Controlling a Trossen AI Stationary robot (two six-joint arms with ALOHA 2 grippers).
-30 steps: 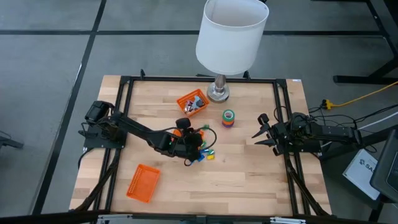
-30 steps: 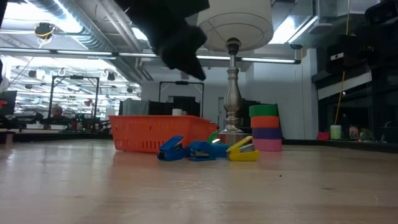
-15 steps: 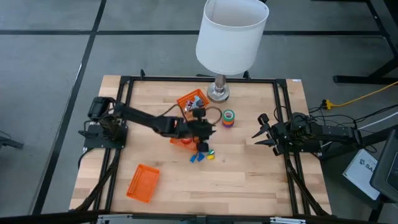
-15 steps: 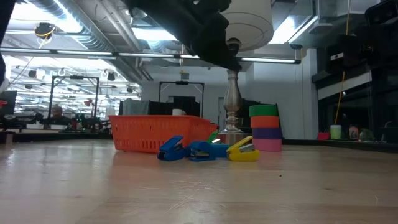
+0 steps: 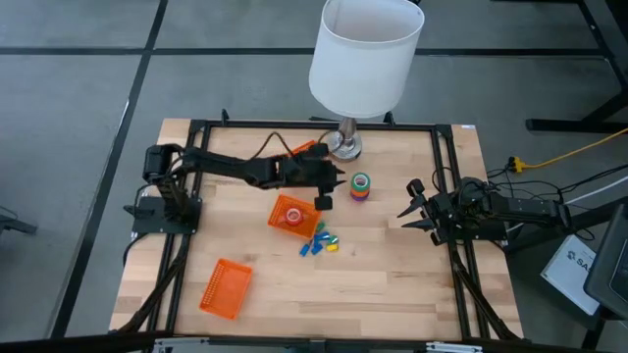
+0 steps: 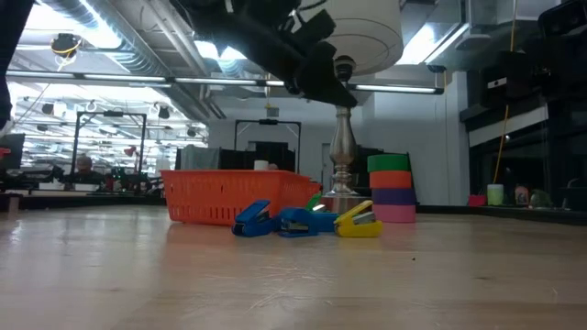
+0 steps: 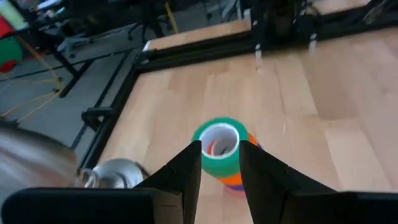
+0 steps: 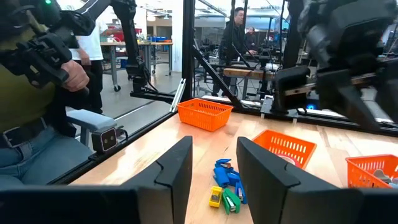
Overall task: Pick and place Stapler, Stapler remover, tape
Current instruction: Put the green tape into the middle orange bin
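Observation:
A stack of tape rolls (image 5: 361, 186), green on top over orange, purple and red, stands on the table near the lamp's foot; it also shows in the low view as the tape stack (image 6: 391, 188). Small blue, green and yellow staplers (image 5: 319, 243) lie in a cluster on the wood. My left gripper (image 5: 334, 186) hangs open well above the table, just left of the stack. In its wrist view the green top roll (image 7: 219, 149) shows beyond the gap between the fingers. My right gripper (image 5: 404, 211) waits open at the table's right side.
An orange basket (image 5: 291, 214) with a red tape roll stands beside the staplers. A second basket (image 5: 306, 149) sits under my left arm by the lamp (image 5: 343, 145), and a third (image 5: 226, 287) lies near the front left. A black frame (image 5: 196, 137) rims the table.
My left gripper has swung from over the staplers toward the table's far edge and right, rising a little and turning, and now points at the tape stack. The middle basket, covered by the arm before, now shows.

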